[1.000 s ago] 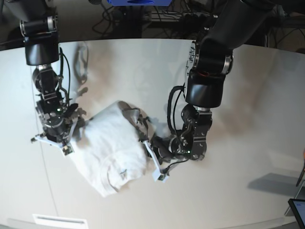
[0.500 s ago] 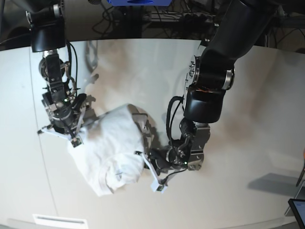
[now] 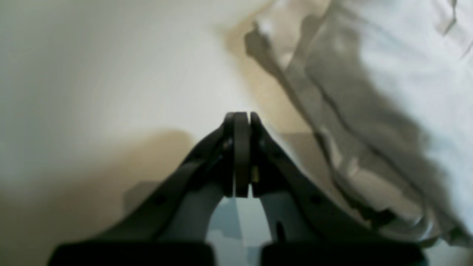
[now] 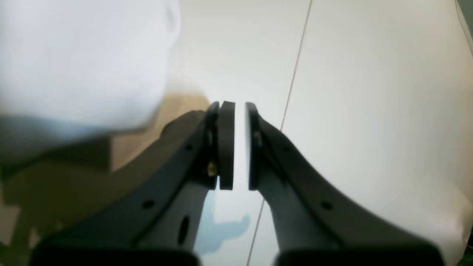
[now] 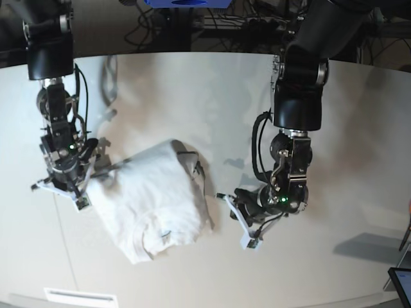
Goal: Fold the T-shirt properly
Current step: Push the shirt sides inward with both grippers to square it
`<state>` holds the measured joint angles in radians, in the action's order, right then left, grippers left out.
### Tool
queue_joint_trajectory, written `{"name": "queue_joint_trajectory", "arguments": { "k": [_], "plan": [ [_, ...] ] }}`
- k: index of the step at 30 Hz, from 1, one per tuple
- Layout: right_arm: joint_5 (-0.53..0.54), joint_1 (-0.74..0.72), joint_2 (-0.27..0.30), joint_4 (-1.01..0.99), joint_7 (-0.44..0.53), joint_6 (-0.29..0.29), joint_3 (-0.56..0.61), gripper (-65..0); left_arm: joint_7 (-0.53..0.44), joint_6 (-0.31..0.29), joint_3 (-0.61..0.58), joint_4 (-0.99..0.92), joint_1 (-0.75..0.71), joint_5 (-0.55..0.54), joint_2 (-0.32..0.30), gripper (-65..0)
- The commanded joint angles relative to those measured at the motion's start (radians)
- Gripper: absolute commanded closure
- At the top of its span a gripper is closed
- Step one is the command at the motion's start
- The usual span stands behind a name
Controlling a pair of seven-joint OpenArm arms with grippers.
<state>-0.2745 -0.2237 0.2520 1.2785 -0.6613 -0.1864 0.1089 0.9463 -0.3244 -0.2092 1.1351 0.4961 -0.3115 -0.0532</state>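
Note:
The white T-shirt [image 5: 154, 202] lies as a rumpled folded bundle on the table, left of centre. My left gripper [image 5: 236, 221] is low over the table just right of the bundle, apart from it. In the left wrist view the left gripper [image 3: 242, 118] is shut with nothing between its pads, and the T-shirt [image 3: 391, 70] shows layered edges at the right. My right gripper [image 5: 61, 192] sits at the bundle's left edge. In the right wrist view the right gripper [image 4: 236, 107] stands narrowly open and empty, with the T-shirt [image 4: 81, 55] blurred at the upper left.
The white tabletop [image 5: 212, 96] has a thin seam [image 4: 295, 74] running past the right gripper. Cables and dark equipment [image 5: 192, 25] lie behind the far edge. A white label [image 5: 80, 296] sits at the near edge, and a tablet corner [image 5: 402, 282] shows at the lower right.
My left gripper has pulled away to the right, off the T-shirt's edge. The right gripper has shifted slightly left and up. The bundle now lies flatter.

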Motion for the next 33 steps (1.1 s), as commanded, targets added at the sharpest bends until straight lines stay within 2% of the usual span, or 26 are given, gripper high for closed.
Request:
{"name": "queue_joint_trajectory", "arguments": {
  "k": [1, 6, 10, 13, 16, 21, 26, 33],
  "plan": [
    [-0.010, -0.044, 0.025, -0.015, 0.022, 0.014, -0.004, -4.9, -0.017, -0.006, -0.002, 0.024, 0.016, -0.013, 0.002, 0.0],
    [-0.010, -0.096, 0.025, -0.132, 0.111, 0.014, -0.002, -4.9, -0.017, -0.006, -0.002, 0.024, -0.024, -0.013, 0.005, 0.0],
    [-0.010, -0.135, 0.020, -0.198, 0.131, 0.014, -0.002, -4.9, -0.023, -0.005, -0.002, -0.017, -0.018, -0.008, 0.020, 0.0],
    [-0.010, -0.136, 0.004, -0.188, 0.131, 0.008, -0.001, -4.9, -0.037, -0.005, -0.008, -0.103, 0.020, -0.008, 0.034, 0.0],
    [-0.010, -0.138, -0.021, -0.187, 0.128, -0.017, -0.001, -4.9, -0.095, -0.005, -0.009, -0.192, 0.060, -0.007, 0.062, 0.0],
    [-0.010, -0.119, -0.039, -0.187, 0.127, -0.017, -0.001, -4.9, -0.148, -0.005, -0.012, -0.304, 0.126, -0.007, 0.103, 0.0],
    [-0.010, -0.079, -0.062, -0.171, 0.119, -0.017, -0.001, -4.9, -0.180, -0.005, -0.012, -0.373, 0.181, -0.007, 0.115, 0.0],
    [-0.010, 0.011, -0.069, -0.027, 0.064, -0.014, -0.002, -4.9, -0.221, -0.005, -0.011, -0.413, 0.229, -0.005, 0.117, 0.0]
  ]
}}
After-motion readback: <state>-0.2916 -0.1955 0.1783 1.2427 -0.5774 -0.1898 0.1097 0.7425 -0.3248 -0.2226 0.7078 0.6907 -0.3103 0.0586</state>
